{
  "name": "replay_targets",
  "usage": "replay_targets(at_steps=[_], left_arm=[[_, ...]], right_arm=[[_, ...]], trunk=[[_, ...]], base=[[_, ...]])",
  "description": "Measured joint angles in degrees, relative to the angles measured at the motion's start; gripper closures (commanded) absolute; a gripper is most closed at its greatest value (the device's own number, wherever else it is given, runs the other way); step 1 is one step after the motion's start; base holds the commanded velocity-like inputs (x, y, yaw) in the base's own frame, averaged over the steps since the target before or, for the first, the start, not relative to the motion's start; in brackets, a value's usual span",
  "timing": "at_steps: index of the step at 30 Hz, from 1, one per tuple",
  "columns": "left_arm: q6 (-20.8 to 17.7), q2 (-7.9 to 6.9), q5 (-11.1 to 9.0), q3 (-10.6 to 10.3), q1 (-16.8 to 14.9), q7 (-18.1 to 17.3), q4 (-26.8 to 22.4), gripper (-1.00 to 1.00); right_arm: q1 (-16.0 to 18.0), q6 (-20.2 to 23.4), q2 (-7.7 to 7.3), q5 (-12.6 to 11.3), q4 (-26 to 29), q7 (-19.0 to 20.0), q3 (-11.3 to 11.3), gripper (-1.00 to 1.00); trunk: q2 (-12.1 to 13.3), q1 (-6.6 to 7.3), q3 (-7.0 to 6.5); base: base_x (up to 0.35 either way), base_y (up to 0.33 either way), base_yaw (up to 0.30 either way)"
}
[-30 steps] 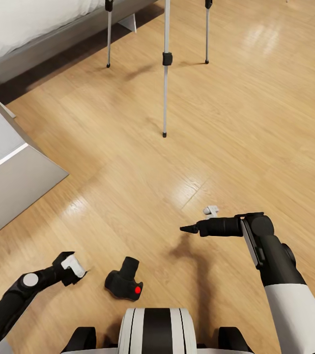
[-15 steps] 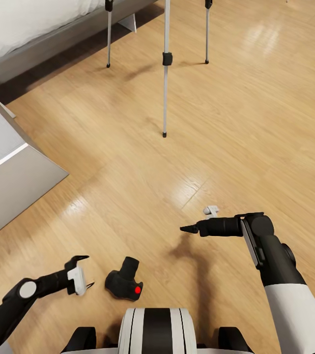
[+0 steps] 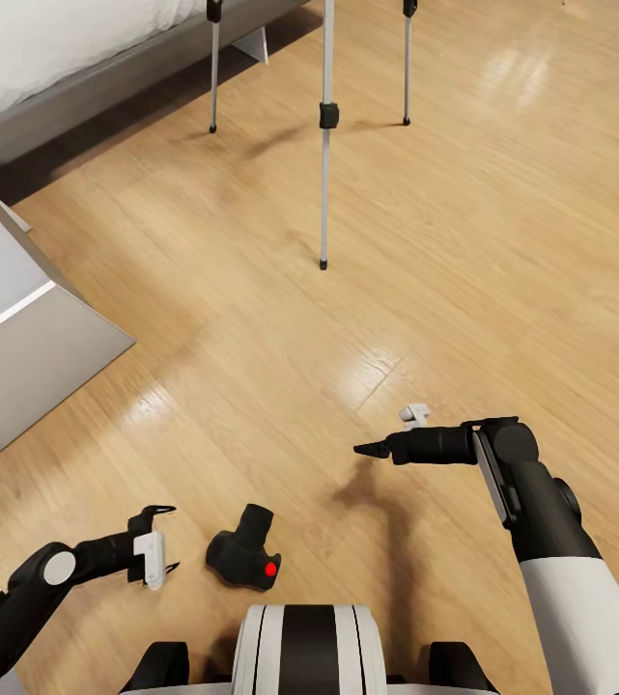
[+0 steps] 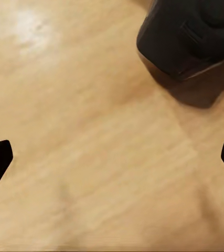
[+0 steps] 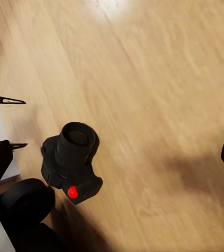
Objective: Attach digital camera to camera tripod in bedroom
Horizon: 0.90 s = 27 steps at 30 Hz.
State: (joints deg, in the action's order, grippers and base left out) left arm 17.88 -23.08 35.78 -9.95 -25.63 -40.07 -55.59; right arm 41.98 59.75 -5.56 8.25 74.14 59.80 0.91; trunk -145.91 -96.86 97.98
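Camera (image 3: 244, 558) on the wood floor (image 3: 444, 241) near my base, my left claw (image 3: 166, 539) spread empty just left of it, right claw (image 3: 365, 449) open, tripod (image 3: 326, 125) far ahead.

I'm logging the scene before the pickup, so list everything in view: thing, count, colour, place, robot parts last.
digital camera: one, black with a red dot, lying on the floor just ahead of the robot's base, lens pointing up and away.
camera tripod: one, three silver legs with black joints and feet, standing on the floor farther ahead.
bed: one, grey frame, white cover, far left.
white slanted panel: one, left edge.
floor: light wood.
left gripper: fingers open, low beside the camera, not touching.
right gripper: black, raised over the floor, apart from the camera; fingers open.
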Motion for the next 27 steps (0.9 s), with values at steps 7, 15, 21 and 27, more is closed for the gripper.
replay_targets(at_steps=[7, 15, 21, 27], left_arm=[[-1.63, 1.63, -1.57, 1.54, -2.30, -1.59, -0.13, -1.00], [-0.30, 0.01, -0.33, -0.70, -1.01, -4.13, -2.50, -1.00], [-2.06, 0.65, 1.61, -2.33, -1.00, -6.05, -2.94, -1.00], [-4.00, 2.01, 3.54, -2.35, -2.01, -7.96, -2.34, -1.00]], right_arm=[[0.01, 0.01, 0.34, 0.22, -1.61, -1.22, 0.07, -1.00], [0.00, -0.11, 0.34, 1.33, -3.50, -1.24, 0.06, -1.00], [0.00, -0.12, 0.33, 1.47, -3.73, -1.32, 0.08, -1.00], [0.00, -0.13, 0.35, 1.51, -3.76, -1.39, 0.07, -1.00]], trunk=[[0.00, 0.00, 0.00], [0.00, 0.00, 0.00], [0.00, 0.00, 0.00], [0.00, 0.00, 0.00]], base=[[0.000, 0.000, 0.000], [0.000, 0.000, 0.000], [0.000, 0.000, 0.000], [0.000, 0.000, 0.000]])
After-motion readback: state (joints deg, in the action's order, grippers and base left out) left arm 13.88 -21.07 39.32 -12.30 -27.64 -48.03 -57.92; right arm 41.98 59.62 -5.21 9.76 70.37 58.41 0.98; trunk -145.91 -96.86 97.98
